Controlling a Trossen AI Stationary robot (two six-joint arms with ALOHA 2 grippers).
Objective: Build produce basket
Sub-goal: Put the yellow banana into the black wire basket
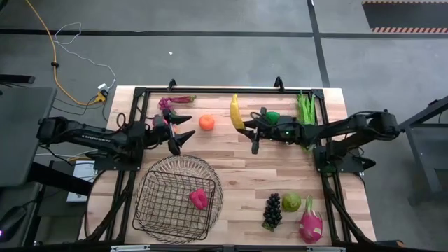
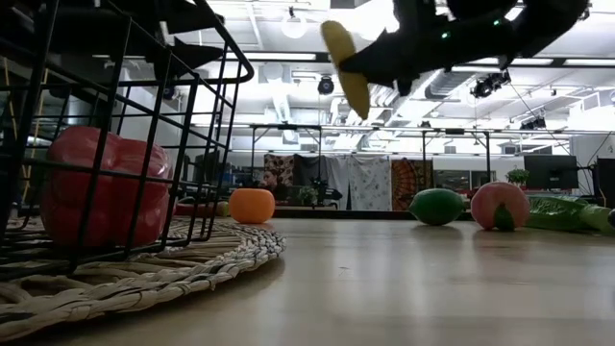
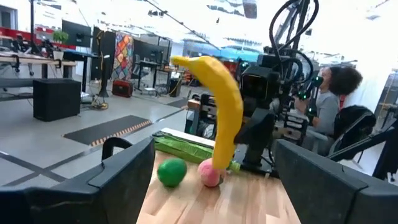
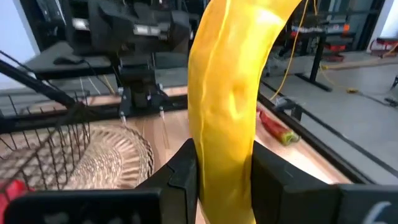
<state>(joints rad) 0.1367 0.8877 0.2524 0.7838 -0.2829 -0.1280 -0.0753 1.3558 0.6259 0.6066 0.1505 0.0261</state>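
A yellow banana point(image 1: 236, 112) hangs in the air over the middle of the table's far half, with my right gripper point(image 1: 248, 129) shut on it. My left gripper point(image 1: 182, 133) stands open at the left, facing the banana, with nothing between its fingers. The dark wire basket point(image 1: 150, 210) stands on a woven mat point(image 4: 112, 155) at the near left and holds a red fruit point(image 1: 199, 199). On the table lie an orange point(image 1: 206, 122), a green lime point(image 3: 171, 172), a pink peach point(image 2: 500, 206) and leafy green stalks point(image 1: 306, 108). My right gripper pinches the banana between its two fingers point(image 4: 183, 171), on the lower part point(image 4: 224, 155) near one end. The fingers come about level from the table's right and lie across the banana. The banana stands nearly upright above the fingers, lifted clear of the table.
Dark grapes point(image 1: 272, 210), a green pear point(image 1: 292, 202) and a pink dragon fruit point(image 1: 311, 222) lie at the near right. A red pepper-like piece point(image 4: 277, 127) lies at the far left. A person point(image 3: 333, 93) sits beyond the table's right side.
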